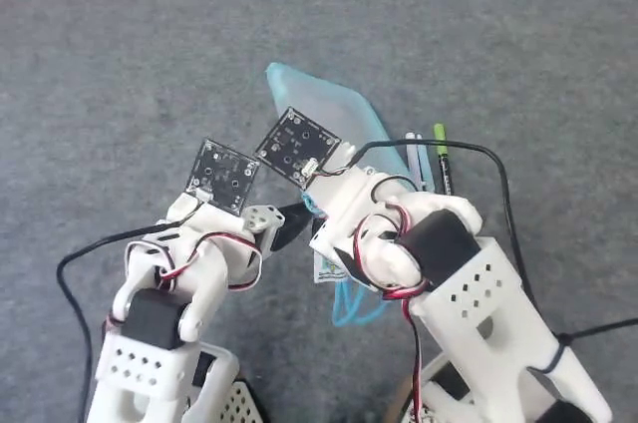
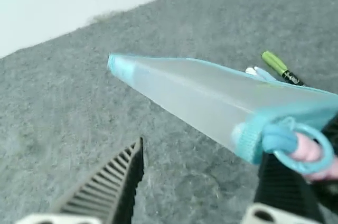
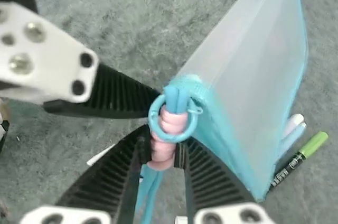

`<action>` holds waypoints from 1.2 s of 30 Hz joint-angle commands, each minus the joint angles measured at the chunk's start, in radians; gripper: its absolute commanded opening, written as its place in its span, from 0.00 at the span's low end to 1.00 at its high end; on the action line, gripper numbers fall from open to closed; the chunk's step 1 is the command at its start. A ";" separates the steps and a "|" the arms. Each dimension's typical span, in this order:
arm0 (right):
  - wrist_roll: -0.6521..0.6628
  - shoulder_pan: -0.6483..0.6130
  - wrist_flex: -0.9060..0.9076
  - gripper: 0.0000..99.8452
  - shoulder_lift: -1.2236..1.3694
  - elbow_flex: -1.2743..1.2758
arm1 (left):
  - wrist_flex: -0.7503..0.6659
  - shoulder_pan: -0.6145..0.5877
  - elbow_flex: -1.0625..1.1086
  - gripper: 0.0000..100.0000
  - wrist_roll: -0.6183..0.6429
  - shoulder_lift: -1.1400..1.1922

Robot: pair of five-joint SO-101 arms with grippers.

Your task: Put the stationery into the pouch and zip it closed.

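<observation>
Left gripper (image 2: 206, 150) gapes wide at the pouch (image 1: 329, 114), which is held up by its ring end ahead of the arms; it may twist free (the right gripper (image 3: 165, 147) pinches only its pink tag (image 3: 161, 123)). Its long axis runs away from the arms, ring end nearest; pens (image 1: 424, 159) lie on the carpet (image 1: 100, 94) to its right.

Pouch (image 1: 334, 112) frosted clear, turquoise trim; marker (image 1: 442, 159) green-black; table surface (image 1: 120, 74) grey.

Smooth frosted plastic pouch (image 2: 200, 97), woven turquoise cloth edging — rough, matt grey carpet-like table cover (image 1: 120, 74).
</observation>
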 commanded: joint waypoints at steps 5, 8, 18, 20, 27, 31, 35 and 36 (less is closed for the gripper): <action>0.064 -0.071 0.027 0.01 -0.007 0.106 | -0.063 -0.031 -0.038 0.32 0.064 -0.020; 0.069 -0.071 0.056 0.01 -0.007 0.150 | -0.069 -0.068 -0.038 0.32 0.066 -0.015; 0.112 0.084 0.134 0.01 -0.079 0.161 | -0.066 -0.086 -0.033 0.32 0.071 -0.018; 0.104 0.156 0.117 0.01 -0.127 0.160 | -0.064 -0.087 -0.031 0.32 0.071 -0.020; 0.046 0.239 0.064 0.01 -0.216 0.157 | -0.071 -0.140 -0.012 0.32 0.071 -0.015; 0.048 0.237 0.031 0.01 -0.213 0.130 | -0.058 -0.135 -0.007 0.32 0.071 -0.020; 0.052 0.237 0.068 0.01 -0.183 0.009 | 0.046 -0.055 -0.067 0.33 0.066 -0.020; 0.058 0.237 0.079 0.01 -0.168 -0.031 | 0.069 -0.026 -0.076 0.34 0.066 -0.020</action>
